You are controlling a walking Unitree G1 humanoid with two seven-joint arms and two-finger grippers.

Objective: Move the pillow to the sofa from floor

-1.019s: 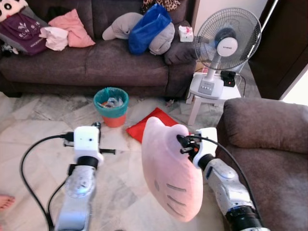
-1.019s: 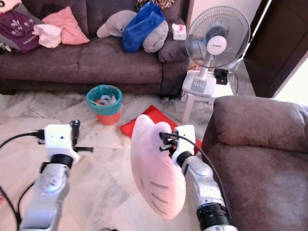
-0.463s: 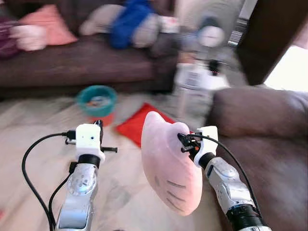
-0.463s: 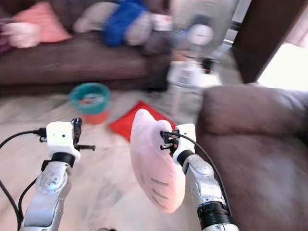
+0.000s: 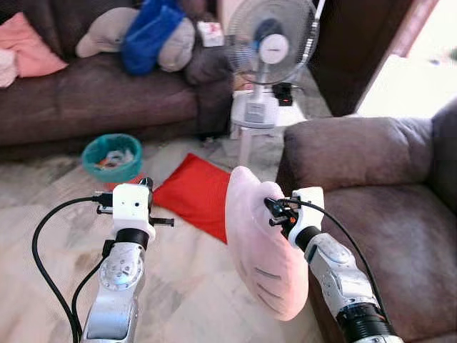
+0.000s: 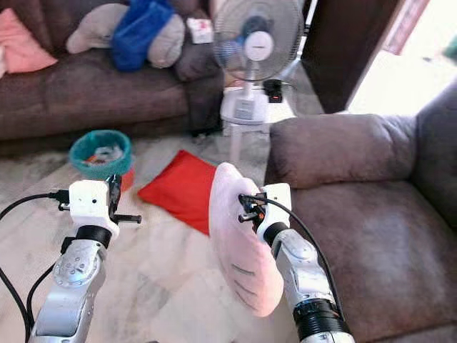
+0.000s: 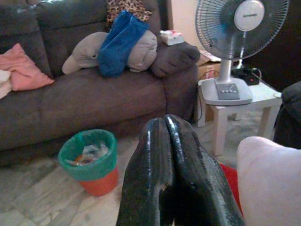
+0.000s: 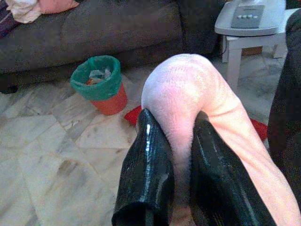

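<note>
Marble floor (image 5: 43, 193); sofa (image 5: 400, 214) near right. Carry step: right gripper (image 5: 273, 211) jaws pinch pink pillow (image 5: 263, 257), airborne. Left gripper (image 7: 167, 179) jaws pressed together, idle. Next, probably: swing right over seat, release.

Scene evenly daylit; overexposed glare noted at upper right doorway (image 5: 421, 64). Mild softness throughout; wrist views grainier.

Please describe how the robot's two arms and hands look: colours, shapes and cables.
Both arms are silver metal tubes, each ending in a white boxy wrist block. A black cable loops from the left hand down along its arm; another runs from the right hand back along its forearm, which has a black ring joint. The fingers are long, glossy and black.
</note>
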